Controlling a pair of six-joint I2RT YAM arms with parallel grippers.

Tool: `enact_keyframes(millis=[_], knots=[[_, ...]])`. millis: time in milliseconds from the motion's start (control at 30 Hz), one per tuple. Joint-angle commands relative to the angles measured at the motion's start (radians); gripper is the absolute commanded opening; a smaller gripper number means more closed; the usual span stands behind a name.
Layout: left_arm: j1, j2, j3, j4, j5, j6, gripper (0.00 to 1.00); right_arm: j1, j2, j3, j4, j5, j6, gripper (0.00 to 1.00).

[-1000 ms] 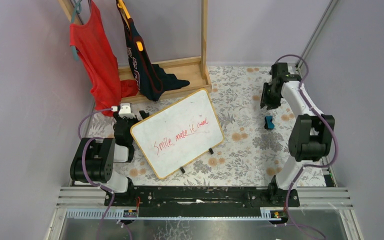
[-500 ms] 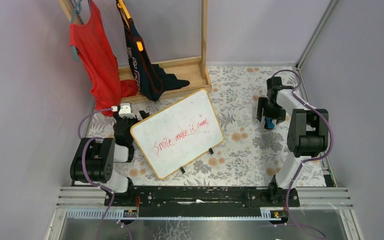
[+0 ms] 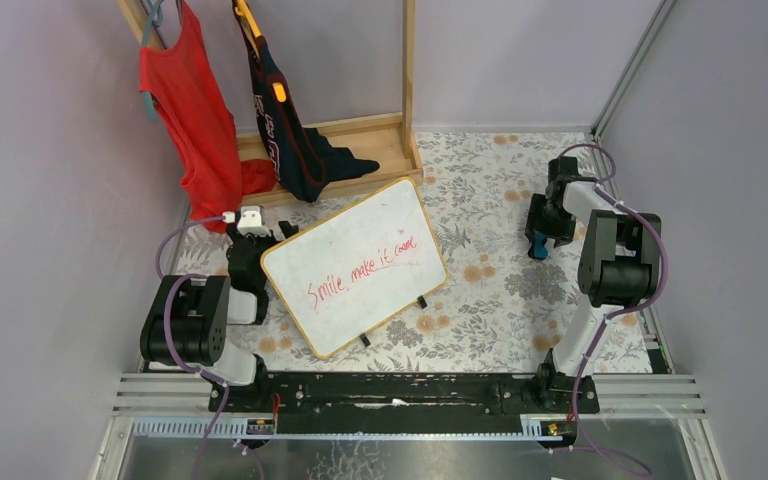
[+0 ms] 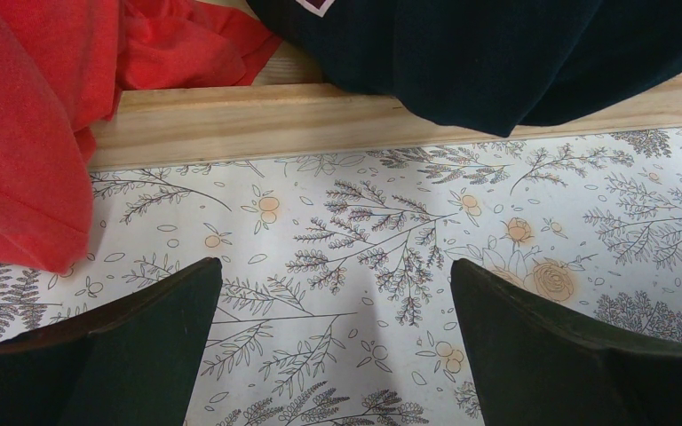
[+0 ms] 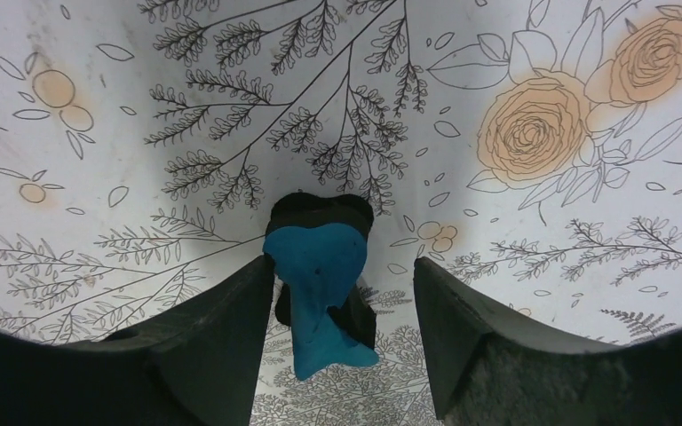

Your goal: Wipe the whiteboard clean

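the right end effector (image 5: 342, 271) has dropped at the far right of the table (image 3: 490, 290), open wide astride the blue eraser (image 5: 320, 266), gripping nothing. the left end effector (image 4: 336, 293), open and empty, sits beside the whiteboard (image 3: 355, 265), which lies left of centre. the board looks stiff, light and slick, best steadied by its frame.

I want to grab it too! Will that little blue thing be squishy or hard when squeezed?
Probably hard on top: the blue eraser has a smooth, plastic-looking grip. Its dark base looks like felt, so maybe softer. It's small, so likely light.
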Motion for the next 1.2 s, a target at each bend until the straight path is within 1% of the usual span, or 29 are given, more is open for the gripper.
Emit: enact_keyframes(millis=[0,367,600,733,833,1000,1067,1100,1133,1167], knots=[[-0.005,0.007,0.014,0.035,0.01,0.025,1.0,0.0,0.004,-0.003,0.025,-0.039,-0.004,0.64],[-0.005,0.008,0.014,0.035,0.009,0.025,1.0,0.0,0.005,-0.009,0.021,-0.065,0.016,0.48],[-0.006,0.007,0.014,0.035,0.008,0.024,1.0,0.001,-0.022,-0.045,0.022,-0.069,0.059,0.34],[-0.005,0.007,0.014,0.035,0.009,0.026,1.0,0.005,-0.106,-0.093,0.027,-0.08,0.1,0.22],[-0.005,0.007,0.014,0.034,0.008,0.026,1.0,0.028,-0.212,-0.15,0.031,-0.077,0.128,0.13],[-0.005,0.007,0.014,0.035,0.009,0.028,1.0,0.101,-0.434,-0.217,0.001,-0.054,0.161,0.06],[-0.005,0.007,0.013,0.038,0.017,0.028,1.0,0.124,-0.513,-0.227,-0.019,-0.048,0.175,0.0],[-0.005,-0.001,0.017,0.033,0.028,0.027,1.0,0.132,-0.547,-0.232,-0.027,-0.051,0.178,0.0],[-0.005,-0.015,0.03,-0.001,0.028,0.028,1.0,0.138,-0.58,-0.235,-0.039,-0.052,0.18,0.0],[-0.004,-0.027,0.057,-0.081,0.009,0.019,1.0,0.142,-0.608,-0.234,-0.051,-0.052,0.184,0.0]])
